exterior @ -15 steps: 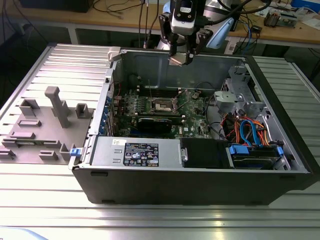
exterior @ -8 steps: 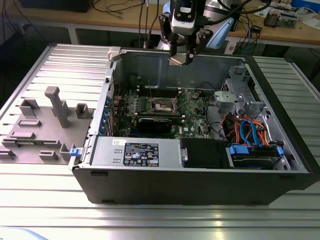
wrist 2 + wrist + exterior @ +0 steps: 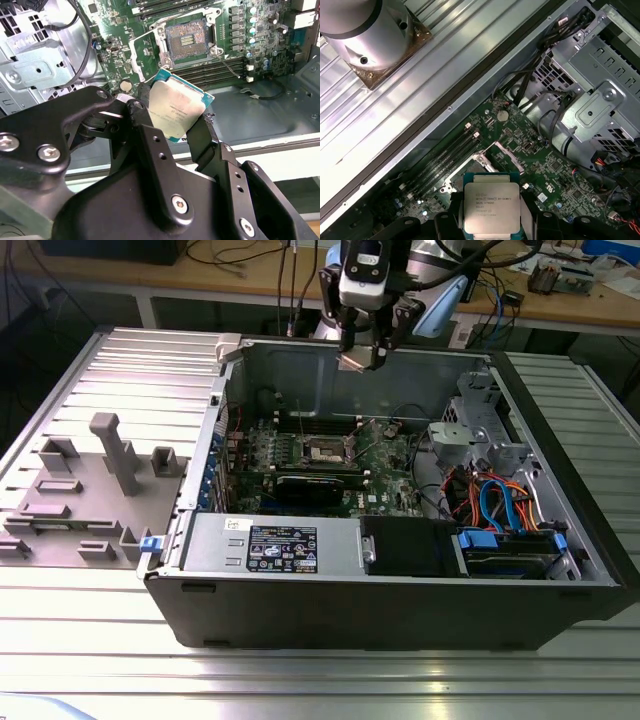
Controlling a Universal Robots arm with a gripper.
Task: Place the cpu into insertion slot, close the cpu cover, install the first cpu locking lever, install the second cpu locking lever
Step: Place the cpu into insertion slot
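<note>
Exterior view: my black two-fingered pincer (image 3: 362, 356) hangs well above the bare square socket (image 3: 328, 452) of the green motherboard, higher than the grey metal case walls (image 3: 300, 365), with open air all round. I pinch the small flat silver-topped cpu (image 3: 176, 107) by opposite edges. It is tilted, its green rim showing.

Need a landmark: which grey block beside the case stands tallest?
The T-topped post; the other grey blocks around it sit much lower.

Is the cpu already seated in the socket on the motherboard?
No, in the second wrist view the gripper grips the cpu by its edges, well apart from the socket, which lies open and empty.
</note>
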